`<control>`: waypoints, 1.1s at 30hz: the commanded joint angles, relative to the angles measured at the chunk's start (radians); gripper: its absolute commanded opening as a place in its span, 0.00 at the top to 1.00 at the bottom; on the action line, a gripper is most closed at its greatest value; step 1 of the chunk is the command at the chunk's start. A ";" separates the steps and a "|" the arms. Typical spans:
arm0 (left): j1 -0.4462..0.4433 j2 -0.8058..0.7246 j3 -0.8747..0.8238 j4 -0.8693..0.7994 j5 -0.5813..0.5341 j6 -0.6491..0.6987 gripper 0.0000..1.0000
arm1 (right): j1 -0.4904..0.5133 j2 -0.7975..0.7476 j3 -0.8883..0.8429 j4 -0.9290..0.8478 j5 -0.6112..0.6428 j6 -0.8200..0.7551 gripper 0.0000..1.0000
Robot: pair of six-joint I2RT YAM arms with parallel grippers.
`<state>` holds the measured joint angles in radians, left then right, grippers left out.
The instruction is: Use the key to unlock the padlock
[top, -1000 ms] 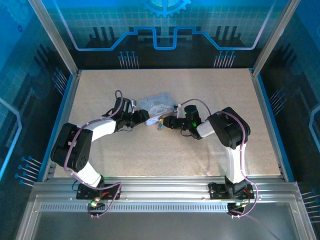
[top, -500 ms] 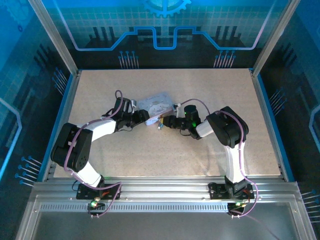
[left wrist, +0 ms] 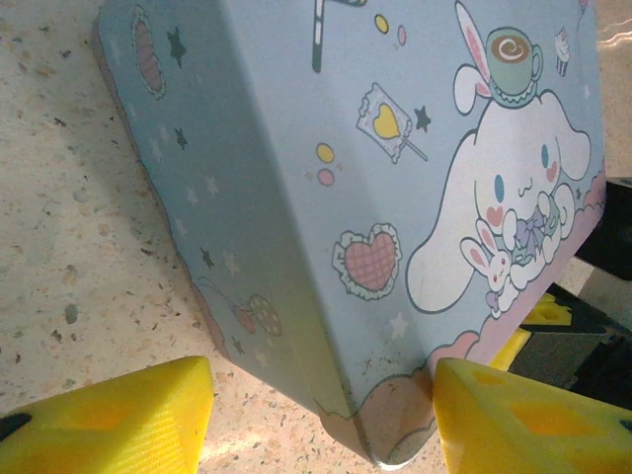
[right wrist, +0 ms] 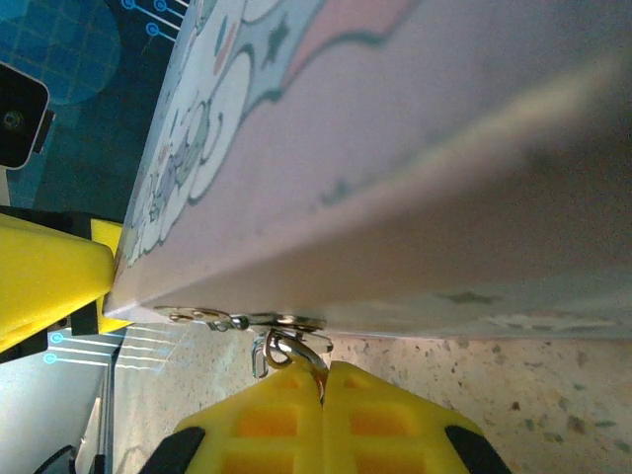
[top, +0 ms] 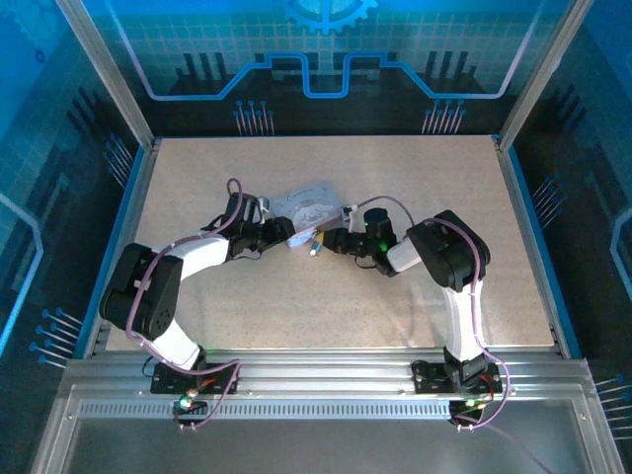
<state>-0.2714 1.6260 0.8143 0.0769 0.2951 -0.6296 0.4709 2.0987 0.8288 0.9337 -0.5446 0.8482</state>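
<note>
Beside the tin [top: 307,203], right arm [top: 446,253] bends inward, jaws closed

Speckled beige bench [top: 346,306] edged in blue, aluminium posts [top: 104,74] at its far corners, blue circuit-patterned walls [top: 415,39] around, slotted rail [top: 326,380] in front.

Pale-blue cartoon tin [left wrist: 296,148] mid-table, speckled beige tabletop [top: 247,178], blue printed walls [top: 326,49], poss. acrylic
</note>
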 commanded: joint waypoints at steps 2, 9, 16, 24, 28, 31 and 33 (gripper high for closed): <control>-0.013 -0.009 -0.031 -0.055 -0.027 -0.006 0.39 | -0.007 0.001 -0.046 0.066 0.029 0.049 1.00; -0.018 -0.017 -0.039 -0.052 -0.030 -0.012 0.39 | -0.020 0.004 -0.078 0.153 0.046 0.135 1.00; -0.038 -0.024 -0.058 -0.030 -0.034 -0.033 0.39 | -0.020 -0.008 -0.103 0.207 0.082 0.223 1.00; -0.060 -0.028 -0.066 -0.014 -0.032 -0.050 0.39 | -0.018 -0.016 -0.130 0.245 0.124 0.328 1.00; -0.062 -0.035 -0.067 -0.014 -0.034 -0.049 0.39 | -0.018 -0.019 -0.135 0.250 0.145 0.361 1.00; -0.062 -0.040 -0.068 -0.018 -0.035 -0.045 0.38 | -0.018 -0.019 -0.131 0.251 0.150 0.374 1.00; -0.062 -0.041 -0.069 -0.020 -0.036 -0.043 0.38 | -0.019 -0.020 -0.130 0.252 0.155 0.379 1.00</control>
<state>-0.3233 1.6001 0.7746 0.1127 0.2764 -0.6788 0.4633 2.0987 0.7036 1.1534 -0.4213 1.1984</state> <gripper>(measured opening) 0.621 0.057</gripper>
